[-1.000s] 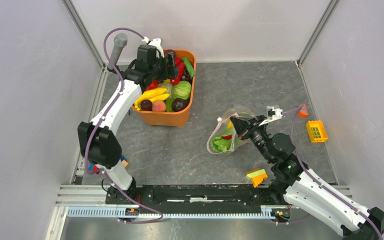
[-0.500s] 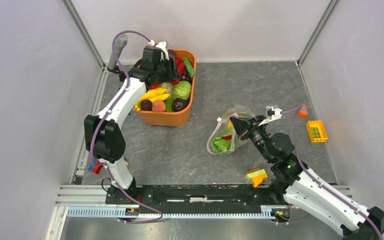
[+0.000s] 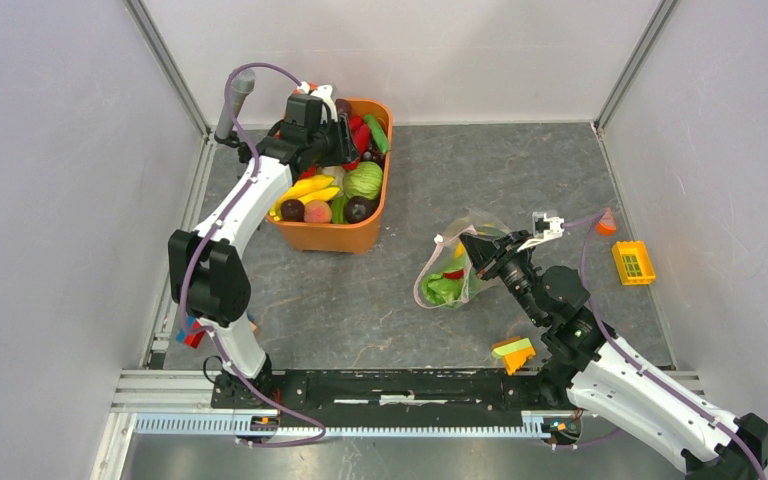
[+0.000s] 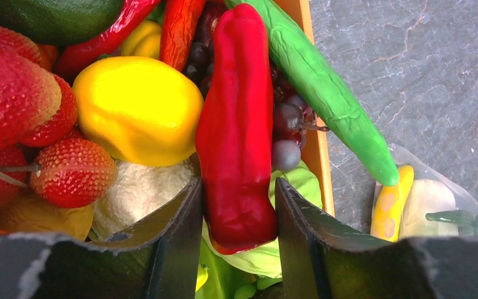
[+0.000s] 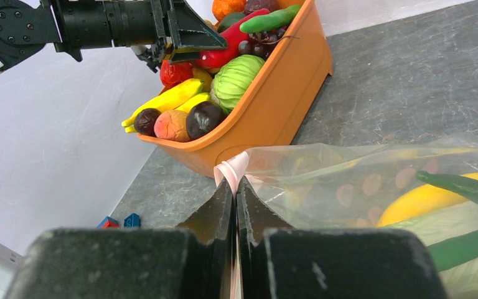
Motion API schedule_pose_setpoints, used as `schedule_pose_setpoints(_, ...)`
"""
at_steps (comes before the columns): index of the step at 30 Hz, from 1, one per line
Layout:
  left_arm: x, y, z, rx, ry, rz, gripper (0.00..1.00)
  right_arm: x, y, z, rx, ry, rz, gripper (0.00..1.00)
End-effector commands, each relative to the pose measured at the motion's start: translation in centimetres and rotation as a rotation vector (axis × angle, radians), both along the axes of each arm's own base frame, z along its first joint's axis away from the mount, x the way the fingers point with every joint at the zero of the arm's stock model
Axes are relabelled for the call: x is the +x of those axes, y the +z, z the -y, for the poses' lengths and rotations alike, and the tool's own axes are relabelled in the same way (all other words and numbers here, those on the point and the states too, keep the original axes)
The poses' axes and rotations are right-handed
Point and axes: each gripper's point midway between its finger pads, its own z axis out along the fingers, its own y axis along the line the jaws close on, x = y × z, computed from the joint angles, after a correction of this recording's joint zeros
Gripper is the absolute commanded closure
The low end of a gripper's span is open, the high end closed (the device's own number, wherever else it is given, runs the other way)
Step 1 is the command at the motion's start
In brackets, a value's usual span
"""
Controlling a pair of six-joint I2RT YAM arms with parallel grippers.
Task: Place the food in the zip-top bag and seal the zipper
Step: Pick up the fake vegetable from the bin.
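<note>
Left claw point(image 4: 238, 187) is sitting down in the tub point(image 3: 335, 238) with its jaws pressing on both sides of the chili point(image 4: 236, 124), near its fat end. I'm reading that as a grip, but only just.

Right claw point(image 5: 235, 187) is pinching the zipper point(image 5: 231, 169) with its jaws fully together, holding that edge of the bag point(image 5: 361, 180) up off the table point(image 3: 520, 170). The bag is lying to the right of the tub, well apart from it, and it's already carrying a banana point(image 5: 429, 198) and a cabbage point(image 3: 444, 290).

How I'd be doing this step:
- I'm thinking squeeze firmly before lifting. The chili is smooth plastic and the hold is at one end, so the long part is probably going to droop or swing.
- Pull it straight up and slowly. It's lying on the grapes point(image 4: 286, 124), and the long green veg point(image 4: 323, 93) is touching it down one side. Either could be getting dragged along.
- Clear the tub wall completely before swinging right.
- Go for the gap under the raised zipper edge, not the crinkly side, and feed the chili in tip first.
- The right claw should be doing nothing but holding. If that strip is sagging, the mouth is likely flopping shut.
</note>
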Motion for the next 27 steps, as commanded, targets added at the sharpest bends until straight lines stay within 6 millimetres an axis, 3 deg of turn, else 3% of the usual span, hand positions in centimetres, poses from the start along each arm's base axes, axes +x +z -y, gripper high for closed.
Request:
schedule_pose_setpoints(1, -1.1, 2.2, -0.5, -0.013, 0.007, 0.049, 0.75, -0.1, 2.1, 0.3, 0.04, -0.009, 0.042, 0.93)
schedule_pose_setpoints(10, -3.5, 6.6, -2.3, -0.04, 0.063, 0.192, 0.78, -0.1, 2.1, 0.4, 0.041, -0.015, 0.043, 0.93)
schedule_pose_setpoints(18, -7.5, 9.2, -2.0, -0.119, -0.003, 0.237, 0.78, -0.2, 1.9, 0.2, 0.046, -0.004, 0.037, 0.93)
schedule_pose_setpoints(22, -9.7, 10.0, -0.6, -0.234, -0.072, 0.255, 0.79, -0.1, 1.9, 0.3, 0.05, -0.011, 0.036, 0.94)
schedule_pose_setpoints(27, -12.8, 10.8, -0.1, -0.282, -0.141, 0.255, 0.79, -0.1, 1.8, -0.1, 0.051, 0.003, 0.032, 0.94)
